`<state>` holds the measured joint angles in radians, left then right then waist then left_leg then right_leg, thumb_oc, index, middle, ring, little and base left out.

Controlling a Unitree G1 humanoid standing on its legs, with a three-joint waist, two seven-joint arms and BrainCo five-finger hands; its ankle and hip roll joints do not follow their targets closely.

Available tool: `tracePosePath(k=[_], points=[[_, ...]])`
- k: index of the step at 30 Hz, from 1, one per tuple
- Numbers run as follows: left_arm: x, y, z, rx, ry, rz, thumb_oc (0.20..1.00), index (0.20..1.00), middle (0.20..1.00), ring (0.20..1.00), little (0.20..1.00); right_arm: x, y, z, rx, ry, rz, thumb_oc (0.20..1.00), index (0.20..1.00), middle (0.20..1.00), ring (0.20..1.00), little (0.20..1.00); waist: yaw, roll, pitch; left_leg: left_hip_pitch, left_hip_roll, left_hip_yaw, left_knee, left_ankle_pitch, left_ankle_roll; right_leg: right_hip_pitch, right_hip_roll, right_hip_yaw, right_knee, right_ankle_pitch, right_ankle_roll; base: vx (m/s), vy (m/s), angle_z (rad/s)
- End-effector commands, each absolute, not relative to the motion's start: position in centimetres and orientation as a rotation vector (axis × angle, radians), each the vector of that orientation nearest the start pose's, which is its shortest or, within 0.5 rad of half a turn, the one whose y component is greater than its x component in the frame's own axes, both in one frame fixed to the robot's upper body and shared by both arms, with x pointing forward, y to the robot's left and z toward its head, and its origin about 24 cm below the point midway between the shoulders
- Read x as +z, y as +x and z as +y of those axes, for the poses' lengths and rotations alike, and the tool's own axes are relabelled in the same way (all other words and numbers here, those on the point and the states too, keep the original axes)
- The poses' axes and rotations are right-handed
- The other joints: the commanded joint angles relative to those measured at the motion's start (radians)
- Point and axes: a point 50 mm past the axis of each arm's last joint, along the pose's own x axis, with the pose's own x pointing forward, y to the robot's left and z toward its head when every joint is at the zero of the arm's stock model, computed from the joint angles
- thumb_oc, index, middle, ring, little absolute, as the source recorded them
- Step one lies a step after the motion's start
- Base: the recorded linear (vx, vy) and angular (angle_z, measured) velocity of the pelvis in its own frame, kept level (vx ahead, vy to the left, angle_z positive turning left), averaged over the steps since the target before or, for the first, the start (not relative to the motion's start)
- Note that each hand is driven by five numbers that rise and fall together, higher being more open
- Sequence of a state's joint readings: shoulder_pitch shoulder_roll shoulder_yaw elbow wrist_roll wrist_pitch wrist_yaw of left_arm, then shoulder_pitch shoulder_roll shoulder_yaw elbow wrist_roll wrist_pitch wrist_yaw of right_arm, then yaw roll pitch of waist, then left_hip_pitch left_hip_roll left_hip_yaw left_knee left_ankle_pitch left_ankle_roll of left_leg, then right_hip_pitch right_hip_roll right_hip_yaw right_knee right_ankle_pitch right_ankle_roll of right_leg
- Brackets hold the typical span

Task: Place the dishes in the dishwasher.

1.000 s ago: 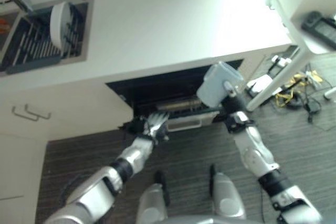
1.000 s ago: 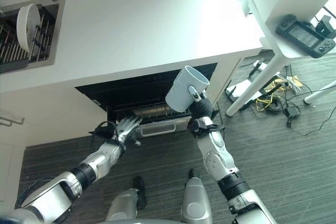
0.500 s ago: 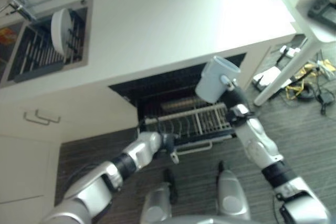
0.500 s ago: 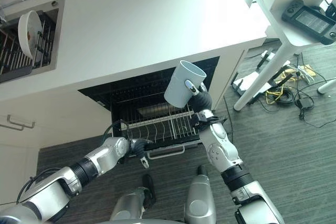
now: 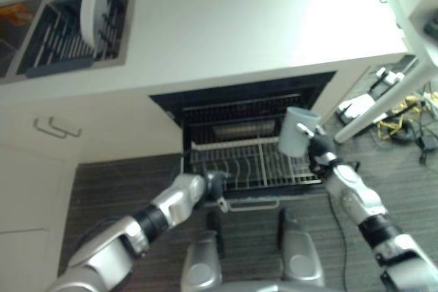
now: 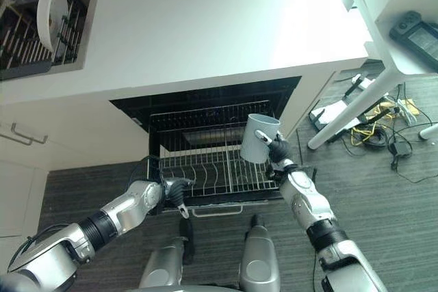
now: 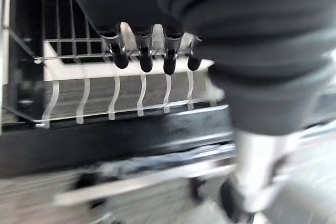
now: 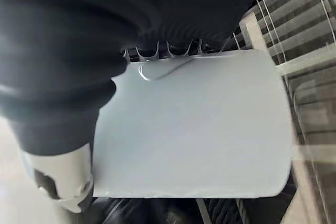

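One cup (image 6: 259, 139), one plate (image 6: 50, 9), one pulled-out dishwasher rack (image 6: 212, 169).
Right hand (image 6: 277, 149) grips the cup; left hand (image 6: 172, 189) hooks the rack's front edge.

i'm seeing the pale blue-grey ceramic mug (image 6: 259, 138) covering the right hand (image 6: 278, 148) fingers in the eye views, and in the right wrist view the dark cover is hiding most of them. the white wire dishwasher rack (image 6: 212, 169) is lying partly hidden behind the mug and under the white countertop (image 6: 205, 32). the left hand (image 6: 172, 190) is blurring at the rack's front edge, so i can't judge its grip. the frame edge is cutting off the dark slatted sink rack (image 6: 27, 49).
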<state>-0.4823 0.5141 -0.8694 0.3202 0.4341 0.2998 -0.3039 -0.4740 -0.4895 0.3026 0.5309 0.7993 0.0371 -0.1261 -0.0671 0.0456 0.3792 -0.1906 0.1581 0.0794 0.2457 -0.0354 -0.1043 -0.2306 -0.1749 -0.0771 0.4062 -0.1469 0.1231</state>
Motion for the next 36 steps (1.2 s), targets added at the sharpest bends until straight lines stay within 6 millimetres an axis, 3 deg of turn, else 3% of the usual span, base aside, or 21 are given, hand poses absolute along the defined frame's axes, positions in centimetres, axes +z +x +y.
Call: tracePosePath(k=[1, 4, 10, 16, 24, 30, 36], points=[[5.2, 31.6, 12.3, -0.510, 1.237, 0.020, 1.000, 1.000, 1.000, 1.000, 1.000, 7.9, 34.7, -21.5, -0.039, 0.174, 0.129, 0.200, 0.200, 0.200, 0.200, 0.200, 0.042, -0.028, -0.038, -0.025, 0.061, -0.032, 0.054, 0.002, 0.003, 0.062, -0.096, -0.039, -0.106, 0.112, 0.051, 0.00, -0.112, 0.23], [8.2, 32.0, 12.3, -0.432, 1.152, -0.174, 1.000, 1.000, 1.000, 1.000, 1.000, 8.2, 35.7, -24.1, -0.117, 0.137, 0.182, 0.200, 0.200, 0.200, 0.200, 0.200, 0.097, -0.037, -0.032, -0.034, 0.057, -0.055, 0.054, 0.009, 0.001, 0.075, -0.097, -0.067, -0.106, 0.111, 0.047, 0.01, -0.110, 0.26], [11.6, 32.2, 12.3, -0.402, 1.127, -0.355, 1.000, 1.000, 1.000, 1.000, 1.000, 8.7, 37.0, -25.3, -0.197, 0.098, 0.240, 0.200, 0.200, 0.200, 0.200, 0.200, 0.157, -0.035, -0.012, -0.059, 0.044, -0.084, 0.054, 0.016, 0.001, 0.077, -0.098, -0.096, -0.106, 0.110, 0.044, -0.02, -0.055, 0.20], [14.7, 32.7, 12.1, -0.392, 1.122, -0.481, 1.000, 1.000, 1.000, 1.000, 1.000, 10.1, 38.3, -26.0, -0.276, 0.049, 0.255, 0.200, 0.200, 0.200, 0.200, 0.200, 0.185, -0.006, 0.027, -0.113, 0.024, -0.096, 0.054, 0.027, 0.006, 0.043, -0.105, -0.109, -0.106, 0.118, 0.044, -0.10, 0.022, 0.14], [15.8, 33.1, 11.9, -0.363, 1.110, -0.521, 1.000, 1.000, 1.000, 1.000, 1.000, 10.7, 39.2, -24.4, -0.260, -0.010, 0.235, 0.200, 0.200, 0.200, 0.200, 0.200, 0.183, 0.017, 0.055, -0.148, 0.011, -0.091, 0.054, 0.033, 0.012, 0.004, -0.109, -0.106, -0.106, 0.131, 0.040, -0.07, 0.048, 0.04], [16.2, 33.2, 11.9, -0.333, 1.096, -0.545, 1.000, 1.000, 1.000, 1.000, 1.000, 11.1, 39.3, -24.6, -0.304, -0.145, 0.235, 0.200, 0.200, 0.200, 0.200, 0.200, 0.177, 0.031, 0.075, -0.164, 0.010, -0.082, 0.054, 0.037, 0.014, -0.017, -0.108, -0.104, -0.106, 0.138, 0.039, -0.06, 0.034, -0.03], [16.0, 33.1, 11.8, -0.309, 1.084, -0.558, 1.000, 1.000, 1.000, 1.000, 1.000, 10.2, 39.0, -24.7, -0.371, -0.273, 0.230, 0.200, 0.200, 0.200, 0.200, 0.200, 0.167, 0.040, 0.081, -0.166, 0.006, -0.072, 0.054, 0.034, 0.016, -0.027, -0.107, -0.096, -0.106, 0.141, 0.039, -0.04, 0.040, -0.01]])
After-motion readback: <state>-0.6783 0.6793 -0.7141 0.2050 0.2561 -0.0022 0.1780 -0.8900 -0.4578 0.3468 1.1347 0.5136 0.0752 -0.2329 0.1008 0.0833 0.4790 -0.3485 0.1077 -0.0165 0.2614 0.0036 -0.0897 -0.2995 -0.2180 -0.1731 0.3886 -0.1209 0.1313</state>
